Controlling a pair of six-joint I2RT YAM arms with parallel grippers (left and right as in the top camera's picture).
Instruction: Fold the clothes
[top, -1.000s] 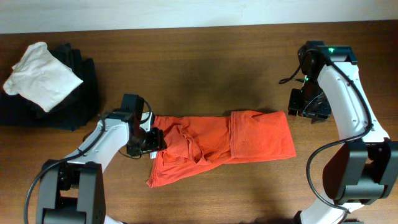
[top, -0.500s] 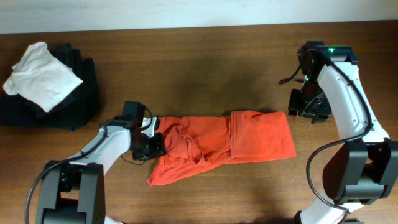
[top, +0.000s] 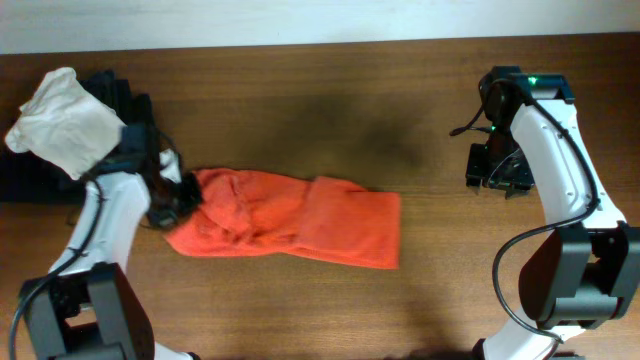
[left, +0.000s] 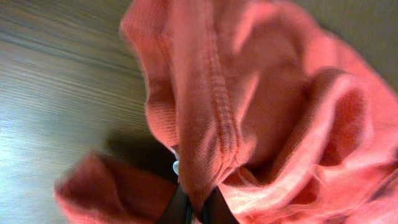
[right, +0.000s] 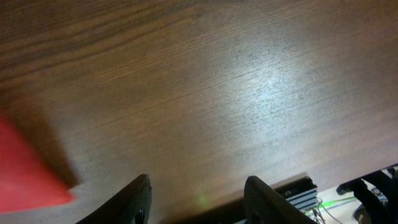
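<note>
Table (top: 300, 90): dark brown wood grain, filling the overhead view up to a pale strip along the far edge; carrying all items below.

T-shirt (top: 300, 215): orange-red, drawn into a long crumpled band across the middle of the table, somewhat nearer the front edge than the far one; left end rumpled and gathered into thick folds, right end flatter and squared off; stitched seam and heavy creases seen close in the left wrist view, with one fold raised off the wood over a dark shadow.

Black garments (top: 25, 180): heaped at the far left corner, partly hidden under the pale cloth and the left arm.

White cloth (top: 65, 120): crumpled, lying on top of the black heap, close to the left edge.

Left gripper (top: 185, 200): at the left end of the T-shirt; fingers pressed together, pinching a fold of the orange-red fabric; dark fingertips barely seen at the bottom of the left wrist view.

Right gripper (right: 199, 199): near the right edge of the table, well apart from the T-shirt's right end; fingers spread, only bare wood between them; not in contact with the table.
</note>
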